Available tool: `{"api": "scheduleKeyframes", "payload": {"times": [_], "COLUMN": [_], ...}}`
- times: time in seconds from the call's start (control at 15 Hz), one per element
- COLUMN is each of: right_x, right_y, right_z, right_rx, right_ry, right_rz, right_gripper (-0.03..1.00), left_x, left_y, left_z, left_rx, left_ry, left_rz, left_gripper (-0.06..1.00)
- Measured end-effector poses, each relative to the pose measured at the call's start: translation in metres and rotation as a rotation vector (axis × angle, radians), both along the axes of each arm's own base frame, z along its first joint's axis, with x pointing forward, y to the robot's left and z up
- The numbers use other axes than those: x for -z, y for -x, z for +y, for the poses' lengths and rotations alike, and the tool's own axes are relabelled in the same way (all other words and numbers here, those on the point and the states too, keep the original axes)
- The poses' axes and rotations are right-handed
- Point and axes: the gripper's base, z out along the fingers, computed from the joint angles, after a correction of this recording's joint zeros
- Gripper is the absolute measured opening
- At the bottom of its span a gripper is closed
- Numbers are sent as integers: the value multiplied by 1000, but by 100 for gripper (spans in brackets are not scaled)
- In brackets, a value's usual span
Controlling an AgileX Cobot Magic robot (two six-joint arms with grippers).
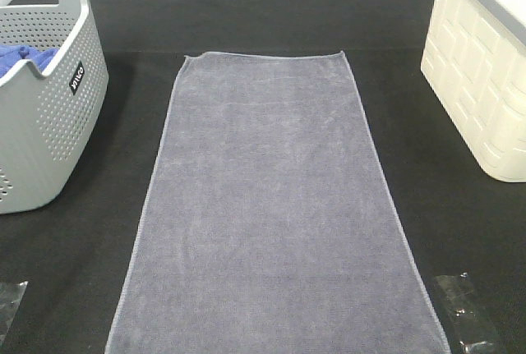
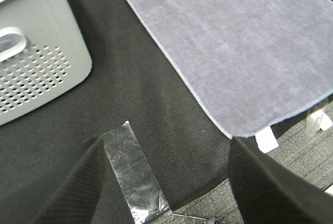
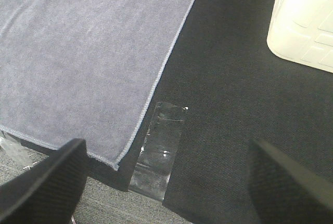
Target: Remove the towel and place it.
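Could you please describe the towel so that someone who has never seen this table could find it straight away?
On the black table, between the grey basket on the left and the cream bin on the right, the towel lies spread flat. It is the long grey-lavender sheet, unlike the bright blue cloth bunched inside the basket.

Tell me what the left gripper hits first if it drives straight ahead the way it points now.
Probably the strip of clear tape on the black tablecloth, which lies between the part-open left gripper's fingers; depth is unclear. The towel lies off to one side.
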Motion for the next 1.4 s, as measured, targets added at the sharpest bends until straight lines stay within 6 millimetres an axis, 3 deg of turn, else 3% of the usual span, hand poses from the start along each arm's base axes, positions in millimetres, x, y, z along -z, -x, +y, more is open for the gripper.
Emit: {"api": "scheduleKeyframes", "payload": {"times": [0.73, 1.0, 1.4], "right_x": [0, 0, -1], "right_y": [0, -1, 26], "right_z": [0, -1, -3], "right_rx": [6, 94, 197], "right_ry": [-1, -2, -44], "right_rz": [0, 0, -196], "right_gripper": [78, 78, 78], "left_x": [0, 0, -1], "left_y": [0, -2, 4], "left_z": [0, 1, 4], "left_rx": [7, -103, -254], "left_ry": [-6, -2, 8], "left_rz": [-4, -2, -51], "left_gripper": [65, 65, 65]}}
